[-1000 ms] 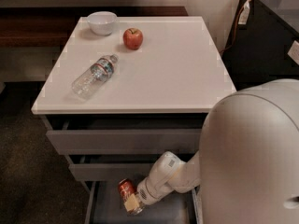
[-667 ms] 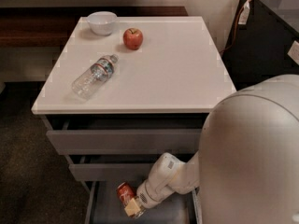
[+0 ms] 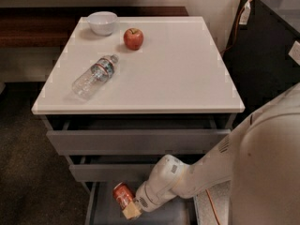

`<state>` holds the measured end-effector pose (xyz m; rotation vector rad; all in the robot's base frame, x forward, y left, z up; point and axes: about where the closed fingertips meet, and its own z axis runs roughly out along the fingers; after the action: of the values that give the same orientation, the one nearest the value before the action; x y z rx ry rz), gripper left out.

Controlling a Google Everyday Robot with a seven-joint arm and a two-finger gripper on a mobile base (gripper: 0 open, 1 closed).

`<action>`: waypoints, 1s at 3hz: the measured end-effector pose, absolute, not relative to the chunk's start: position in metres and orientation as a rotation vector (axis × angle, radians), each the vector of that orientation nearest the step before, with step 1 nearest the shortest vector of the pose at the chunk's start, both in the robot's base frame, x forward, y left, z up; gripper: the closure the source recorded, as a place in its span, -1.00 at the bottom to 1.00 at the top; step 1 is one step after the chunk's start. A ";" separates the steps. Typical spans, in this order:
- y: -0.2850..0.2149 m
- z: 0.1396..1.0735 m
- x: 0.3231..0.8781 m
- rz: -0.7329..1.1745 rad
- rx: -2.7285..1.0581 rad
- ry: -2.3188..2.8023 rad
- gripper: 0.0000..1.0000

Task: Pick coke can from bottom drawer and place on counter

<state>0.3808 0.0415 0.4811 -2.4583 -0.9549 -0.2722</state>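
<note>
- Bowl: white, upright, far left corner of the worktop.
- Apple: red, just right of the bowl, apart from it.
- Water bottle: clear plastic, on its side, cap toward the apple.
- Wooden shelf: dark, behind.
- Black cabinet: right, orange cable alongside.
- Pincer: below the worktop, clasping the coke can.

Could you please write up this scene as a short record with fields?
gripper: down at the open bottom drawer, shut on the coke can
coke can: tilted, held over the drawer
bottom drawer: pulled out
counter: holds white bowl, red apple, water bottle lying on its side
upper drawers: both partly open
task status: can not yet on counter
</note>
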 end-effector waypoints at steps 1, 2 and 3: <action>0.046 0.525 0.364 -0.332 -2.397 -1.099 1.00; 0.044 0.569 0.357 -0.374 -2.356 -1.204 1.00; 0.032 0.606 0.362 -0.391 -2.349 -1.253 1.00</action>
<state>0.3619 0.0318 0.6062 -2.3487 -1.2527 -0.3911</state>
